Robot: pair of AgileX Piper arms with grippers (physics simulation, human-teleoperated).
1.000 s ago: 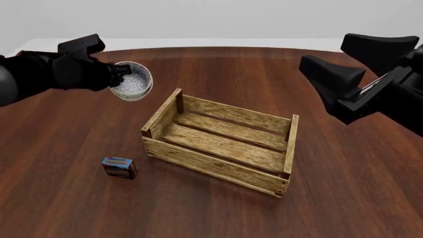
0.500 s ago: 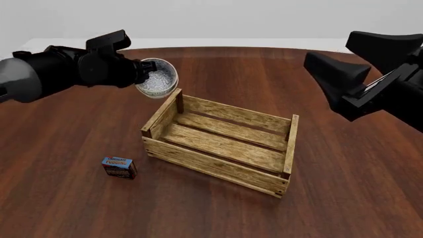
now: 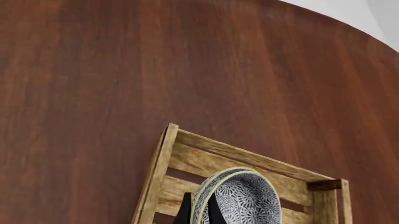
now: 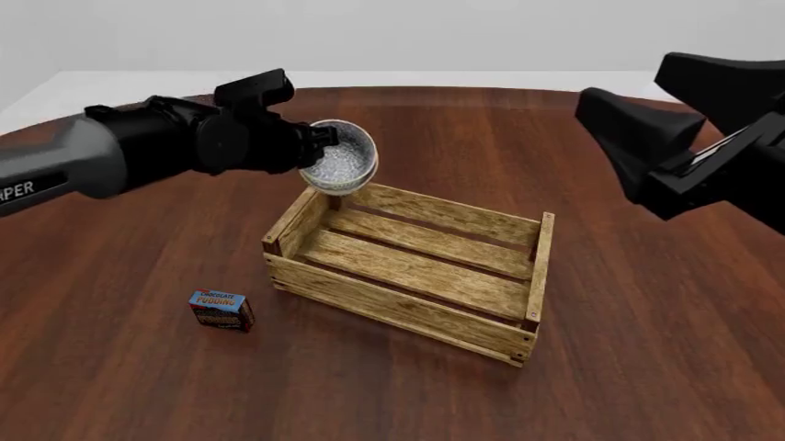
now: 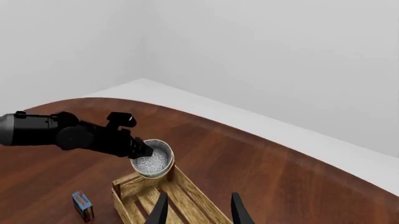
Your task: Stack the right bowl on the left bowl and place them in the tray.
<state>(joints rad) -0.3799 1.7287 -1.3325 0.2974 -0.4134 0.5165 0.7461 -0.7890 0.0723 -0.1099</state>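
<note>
The stacked bowls (image 4: pixel 337 169), clamped at the rim by the left pincer (image 4: pixel 316 140), are now carried over the tray (image 4: pixel 405 276) corner, so lowering is judged next, while the right pincer (image 5: pixel 196 210) is held agape and empty.

the front view looks down and forward from above the near edge of the table (image 4: pixel 405 395), taking in the whole tray (image 4: pixel 411 266) at centre, a pudding box (image 4: pixel 222 310) at 8 o'clock from it, and both arms entering from 9 and 3 o'clock. the left wrist view sits close, looking steeply down past the stacked bowls (image 3: pixel 240 198) onto the tray's corner (image 3: pixel 168 133). the right wrist view hangs high and far back, facing across the table toward the wall (image 5: pixel 249 56). all three views share the tray's corner nearest the bowls.
</note>
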